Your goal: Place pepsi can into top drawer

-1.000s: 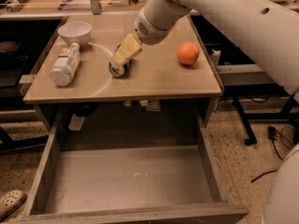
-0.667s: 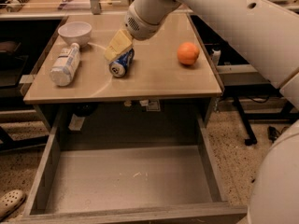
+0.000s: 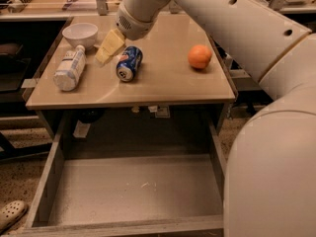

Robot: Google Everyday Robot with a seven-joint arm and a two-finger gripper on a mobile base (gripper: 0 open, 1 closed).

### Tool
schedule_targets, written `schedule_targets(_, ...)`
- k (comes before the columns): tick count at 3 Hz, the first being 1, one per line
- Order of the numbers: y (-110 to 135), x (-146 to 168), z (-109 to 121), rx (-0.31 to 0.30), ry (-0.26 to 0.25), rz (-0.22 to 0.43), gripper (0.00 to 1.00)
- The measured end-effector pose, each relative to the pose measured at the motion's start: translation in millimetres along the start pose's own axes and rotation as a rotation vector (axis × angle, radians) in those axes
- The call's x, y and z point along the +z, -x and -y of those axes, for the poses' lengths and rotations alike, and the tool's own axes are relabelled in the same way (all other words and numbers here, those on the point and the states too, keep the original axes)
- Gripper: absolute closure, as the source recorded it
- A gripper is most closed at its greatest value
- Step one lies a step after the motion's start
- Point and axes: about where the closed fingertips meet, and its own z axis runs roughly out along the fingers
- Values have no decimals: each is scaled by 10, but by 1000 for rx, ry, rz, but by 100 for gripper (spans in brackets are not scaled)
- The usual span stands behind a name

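The pepsi can (image 3: 129, 63) lies on its side on the tan tabletop (image 3: 168, 85), left of the middle, with its silver end toward me. My gripper (image 3: 109, 47), pale yellow at the tip, hangs from the big white arm just to the left of the can and slightly behind it, apart from it and holding nothing. The top drawer (image 3: 138, 191) is pulled wide open below the tabletop's front edge. Its pale bottom is bare apart from a few small specks.
A white plastic bottle (image 3: 69, 68) lies on its side at the table's left. A white bowl (image 3: 80, 33) stands behind it. An orange (image 3: 199, 56) sits at the right. My white arm fills the right side. A sandal (image 3: 11, 214) lies on the floor at bottom left.
My gripper has moved left and back off the pepsi can, which now lies uncovered on the table. The drawer stays open.
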Motion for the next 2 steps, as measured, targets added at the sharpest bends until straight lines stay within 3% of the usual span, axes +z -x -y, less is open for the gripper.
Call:
schedule_targets(1, 24, 7, -12, -3, 3, -1, 0)
schedule_targets(2, -9, 180, 117, 49, 16, -3, 0)
